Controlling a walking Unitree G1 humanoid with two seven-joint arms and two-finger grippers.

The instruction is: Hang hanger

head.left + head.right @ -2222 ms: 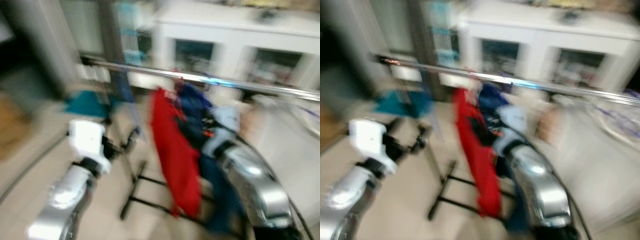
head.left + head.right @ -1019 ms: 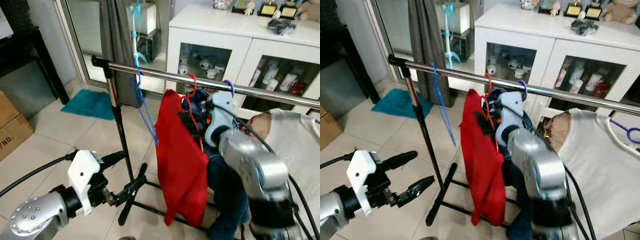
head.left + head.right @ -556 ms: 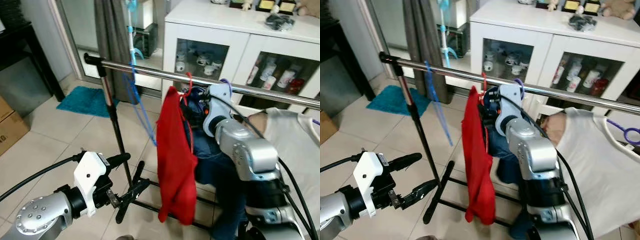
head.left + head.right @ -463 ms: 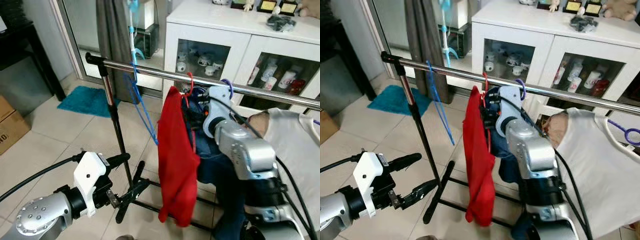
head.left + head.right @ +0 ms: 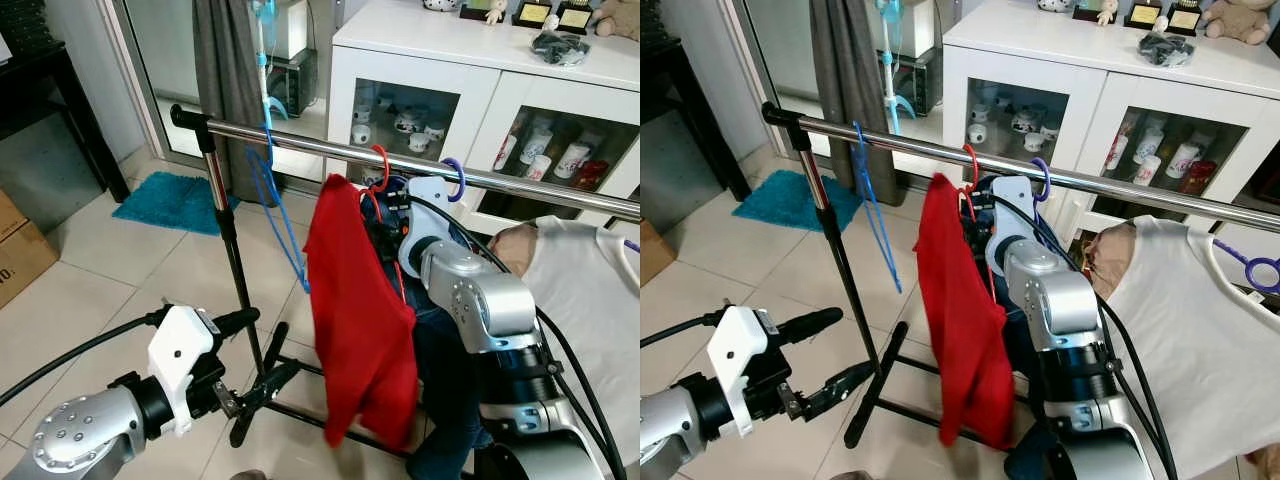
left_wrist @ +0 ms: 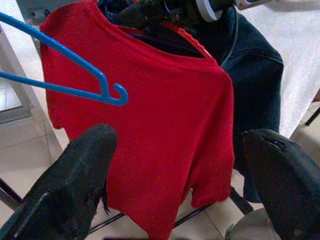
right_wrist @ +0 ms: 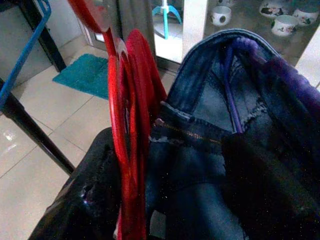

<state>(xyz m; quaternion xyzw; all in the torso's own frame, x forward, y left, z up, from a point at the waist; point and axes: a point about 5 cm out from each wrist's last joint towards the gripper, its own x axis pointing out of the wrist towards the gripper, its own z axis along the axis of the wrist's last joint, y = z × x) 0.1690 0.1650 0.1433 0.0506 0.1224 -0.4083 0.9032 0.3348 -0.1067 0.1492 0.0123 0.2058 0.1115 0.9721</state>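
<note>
The white cabinet (image 5: 480, 60) fills the scene from twelve to two o'clock; behind its glass doors stand cups and mugs (image 5: 1153, 160), and on its top sit small figures and a dark bundle (image 5: 1167, 47). In front of it the chrome rail (image 5: 300, 146) of the clothes rack runs from ten o'clock across to three, carried on a black upright post (image 5: 845, 290) with a dark foot on the tiled floor (image 5: 90, 290).

A white garment (image 5: 1185, 340) hangs at four o'clock. The red shirt (image 5: 360, 320) hangs at the middle of the rail on the red hanger (image 5: 970, 160), whose hook is over the bar. Just behind it, touching it, are dark blue jeans (image 7: 200, 145) on a purple hanger (image 5: 457, 180) — they crowd the red shirt from the three o'clock side. A blue hanger (image 5: 872, 215), bare, dangles at eleven o'clock, just left of the shirt.

My right gripper (image 7: 165, 190) is up at the rail, wedged between the red shirt's collar and the jeans; whether its fingers are pinching anything I cannot tell. My left gripper (image 5: 255, 355) hovers low at seven o'clock beside the post, fingers spread and empty.

A teal mat (image 5: 175, 200) lies at ten o'clock, and a cardboard box (image 5: 20, 250) at nine.
</note>
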